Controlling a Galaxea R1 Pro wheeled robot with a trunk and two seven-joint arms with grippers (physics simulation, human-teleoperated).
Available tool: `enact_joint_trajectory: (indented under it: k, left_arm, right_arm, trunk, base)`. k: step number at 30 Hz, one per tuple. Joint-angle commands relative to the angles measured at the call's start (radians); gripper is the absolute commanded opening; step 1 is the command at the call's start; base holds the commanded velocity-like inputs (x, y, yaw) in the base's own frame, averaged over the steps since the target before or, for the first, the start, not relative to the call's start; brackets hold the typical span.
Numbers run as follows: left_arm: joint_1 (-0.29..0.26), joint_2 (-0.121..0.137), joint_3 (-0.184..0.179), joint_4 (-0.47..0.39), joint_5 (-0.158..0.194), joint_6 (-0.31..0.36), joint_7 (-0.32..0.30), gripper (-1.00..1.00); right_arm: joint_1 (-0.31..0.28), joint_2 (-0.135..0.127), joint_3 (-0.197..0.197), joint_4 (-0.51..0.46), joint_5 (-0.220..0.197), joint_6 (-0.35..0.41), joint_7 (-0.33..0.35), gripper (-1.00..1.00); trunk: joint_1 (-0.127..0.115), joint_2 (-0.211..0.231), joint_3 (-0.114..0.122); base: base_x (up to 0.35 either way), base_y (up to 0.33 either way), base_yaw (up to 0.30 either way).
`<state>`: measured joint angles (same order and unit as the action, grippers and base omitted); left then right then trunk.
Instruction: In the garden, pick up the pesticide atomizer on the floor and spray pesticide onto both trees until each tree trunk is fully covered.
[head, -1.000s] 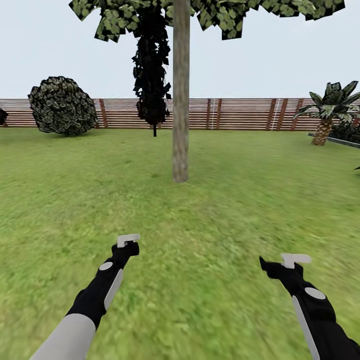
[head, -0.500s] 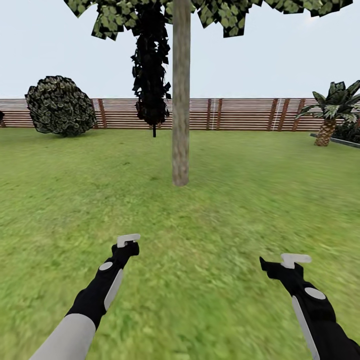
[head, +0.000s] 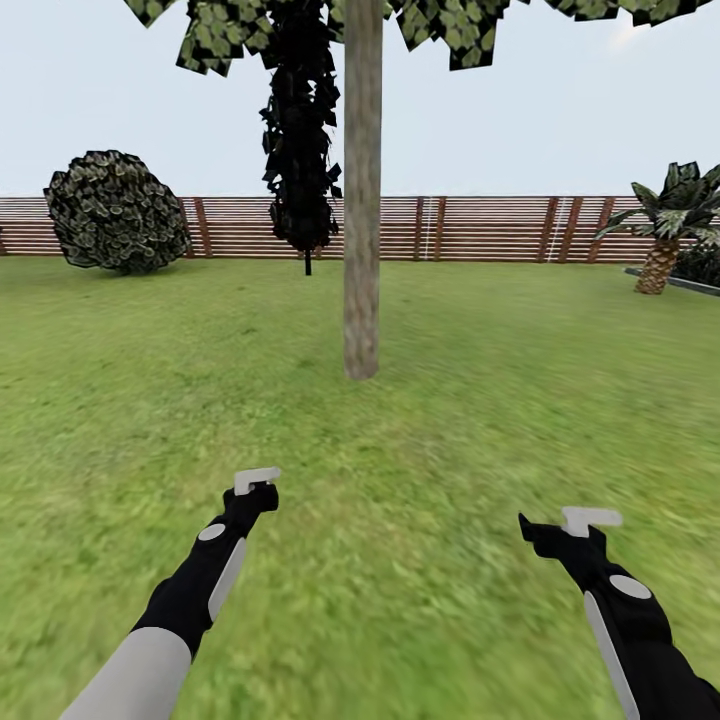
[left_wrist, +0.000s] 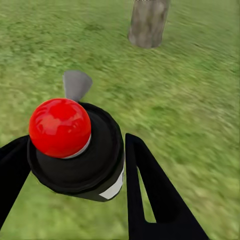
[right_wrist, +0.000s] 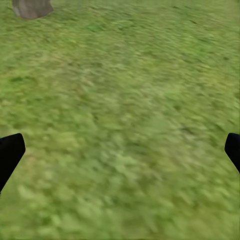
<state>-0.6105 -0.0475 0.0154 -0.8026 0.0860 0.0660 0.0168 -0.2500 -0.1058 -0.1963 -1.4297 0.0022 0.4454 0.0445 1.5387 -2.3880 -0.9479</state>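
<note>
Between the two black fingers of my left gripper (left_wrist: 75, 167) sits the pesticide atomizer (left_wrist: 75, 150), a black body with a red round cap and a grey nozzle, and the gripper is shut on it. In the head view the left gripper (head: 257, 488) hovers low over the lawn, well short of a tree (head: 361, 200) straight ahead. Its thick pale grey-brown trunk looks bare, and the trunk's foot (left_wrist: 147, 22) also appears in the left wrist view. My right gripper (head: 575, 525) is open over plain grass, its fingertips (right_wrist: 10, 152) far apart.
A brown slatted fence (head: 470, 228) closes the lawn at the back. A round dark bush (head: 115, 212) stands at the left, a dark thin-trunked tree (head: 303, 150) behind the pale trunk, and a palm-like plant (head: 665, 225) at the right. Grass (head: 400, 450) lies between me and the tree.
The whole view has shifted: the camera has rolled a little closer to the tree, and the bush and palm have slid outward. Both arms keep their pose.
</note>
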Motion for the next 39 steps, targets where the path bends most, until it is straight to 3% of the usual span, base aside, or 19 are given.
enact_joint_trajectory:
  k: [1, 39]
  left_arm:
    - [0.0, 0.0, 0.0, -0.001, 0.0, 0.0, 0.0, -1.0]
    - [0.0, 0.0, 0.0, 0.0, 0.0, 0.0, 0.0, -1.0]
  right_arm:
    - [0.0, 0.0, 0.0, -0.001, 0.0, 0.0, 0.0, 1.0]
    - [0.0, 0.0, 0.0, -0.001, 0.0, 0.0, 0.0, 1.0]
  trunk:
    - [0.0, 0.0, 0.0]
    - [0.0, 0.0, 0.0]
  base:
    - [0.327, 0.0, 0.0]
    - [0.327, 0.0, 0.0]
